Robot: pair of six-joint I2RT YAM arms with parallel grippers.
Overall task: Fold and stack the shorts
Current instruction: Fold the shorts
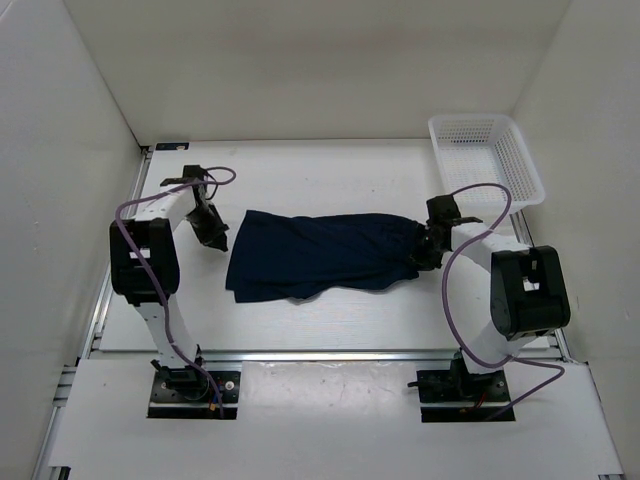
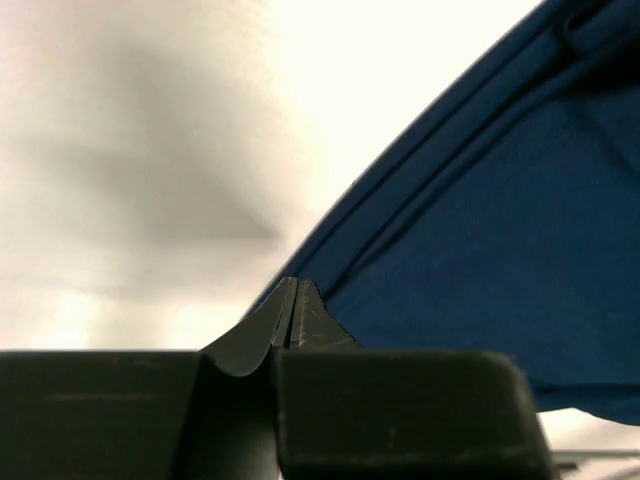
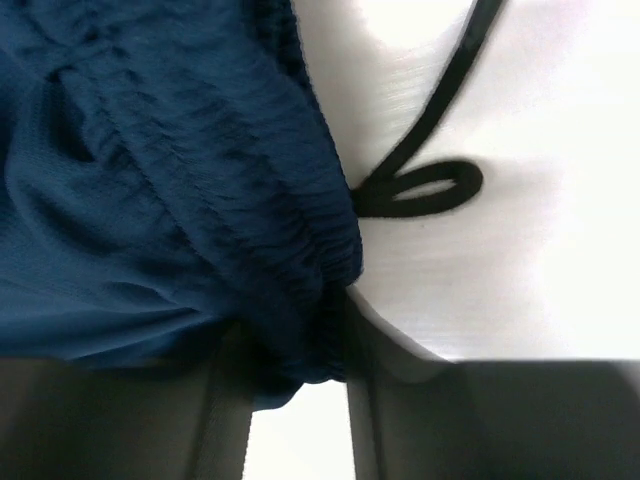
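Across mid-table, lying flat: shorts, long axis left to right, waistband at the right end, leg hems at the left. Clamped on that waistband: right gripper, with the drawstring looped loose on the table just beside. Off the far-left hem corner, just beside the cloth: left gripper, pinched closed on nothing. Nearer the hem end, so probably to open and take that edge before folding across toward the waistband.

The left hand sits pinched closed, apparently on nothing, just beside the edge of the shorts.
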